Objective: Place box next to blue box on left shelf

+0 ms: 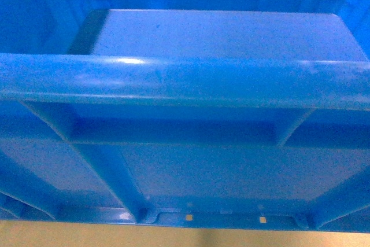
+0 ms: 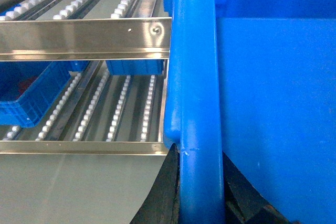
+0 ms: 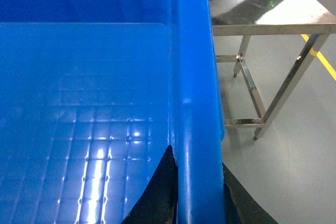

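The box (image 1: pixel 185 79), a large bright-blue ribbed crate, fills the head view with its thick rim running across. In the left wrist view its left rim (image 2: pixel 199 77) runs upright, and my left gripper (image 2: pixel 198 153) is shut on it, one black finger (image 2: pixel 163 192) outside the wall and one inside. My right gripper (image 3: pixel 196 156) is shut on the right rim (image 3: pixel 193 77) in the same way. The left shelf (image 2: pixel 121 103), white rollers on grey rails, lies left of the held box. A blue box (image 2: pixel 31 95) sits on it at the far left, another (image 2: pixel 134 65) farther back.
Two steel cross rails (image 2: pixel 79 38) (image 2: pixel 79 148) front the roller tiers, close to the crate's left wall. A steel-legged table (image 3: pixel 273 22) stands right of the crate on grey floor with a yellow line (image 3: pixel 320 59). A strip of floor (image 1: pixel 173 238) shows under the crate.
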You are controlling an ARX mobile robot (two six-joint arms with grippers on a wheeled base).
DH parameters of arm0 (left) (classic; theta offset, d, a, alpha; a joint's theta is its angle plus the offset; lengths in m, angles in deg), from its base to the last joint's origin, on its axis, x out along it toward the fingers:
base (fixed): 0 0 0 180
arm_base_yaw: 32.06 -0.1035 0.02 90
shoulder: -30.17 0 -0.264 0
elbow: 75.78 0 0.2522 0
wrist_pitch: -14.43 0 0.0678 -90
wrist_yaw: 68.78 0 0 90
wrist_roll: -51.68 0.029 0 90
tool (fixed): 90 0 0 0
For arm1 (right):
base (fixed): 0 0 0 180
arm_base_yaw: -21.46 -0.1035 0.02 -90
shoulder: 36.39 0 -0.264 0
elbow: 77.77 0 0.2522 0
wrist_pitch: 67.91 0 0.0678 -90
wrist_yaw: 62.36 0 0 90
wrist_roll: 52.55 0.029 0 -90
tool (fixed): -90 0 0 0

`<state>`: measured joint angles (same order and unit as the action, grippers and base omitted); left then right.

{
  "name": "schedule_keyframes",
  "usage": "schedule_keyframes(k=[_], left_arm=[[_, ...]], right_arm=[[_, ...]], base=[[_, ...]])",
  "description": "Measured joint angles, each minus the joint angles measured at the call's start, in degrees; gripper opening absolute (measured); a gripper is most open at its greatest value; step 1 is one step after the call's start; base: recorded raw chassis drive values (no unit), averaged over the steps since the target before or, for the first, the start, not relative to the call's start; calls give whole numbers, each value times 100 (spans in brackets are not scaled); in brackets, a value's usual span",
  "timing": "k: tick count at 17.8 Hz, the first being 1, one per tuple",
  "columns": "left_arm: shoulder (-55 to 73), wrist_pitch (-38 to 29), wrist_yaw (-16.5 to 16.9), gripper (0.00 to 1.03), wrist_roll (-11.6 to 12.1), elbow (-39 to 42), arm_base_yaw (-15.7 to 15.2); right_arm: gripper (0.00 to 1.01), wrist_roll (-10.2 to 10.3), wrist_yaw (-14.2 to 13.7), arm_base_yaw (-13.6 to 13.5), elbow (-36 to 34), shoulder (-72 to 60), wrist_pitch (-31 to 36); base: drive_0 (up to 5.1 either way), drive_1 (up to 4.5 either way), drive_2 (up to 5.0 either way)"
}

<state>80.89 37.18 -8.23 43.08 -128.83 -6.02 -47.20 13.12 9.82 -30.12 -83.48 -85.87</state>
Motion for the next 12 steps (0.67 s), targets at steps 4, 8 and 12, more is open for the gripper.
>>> schedule_keyframes(k=[4,8,12], left_arm=[[-7,-9,-4,9,0,0,0],[-7,0,-9,9,2,0,-4],[-9,-4,-4,9,2,0,-4]], right_arm=[[10,-2,0,0,0,0,33],[10,-2,2,0,0,-2,26],[10,-2,2,0,0,2,22]], base=[[-485,251,251],[-485,251,251],[-485,251,251]])
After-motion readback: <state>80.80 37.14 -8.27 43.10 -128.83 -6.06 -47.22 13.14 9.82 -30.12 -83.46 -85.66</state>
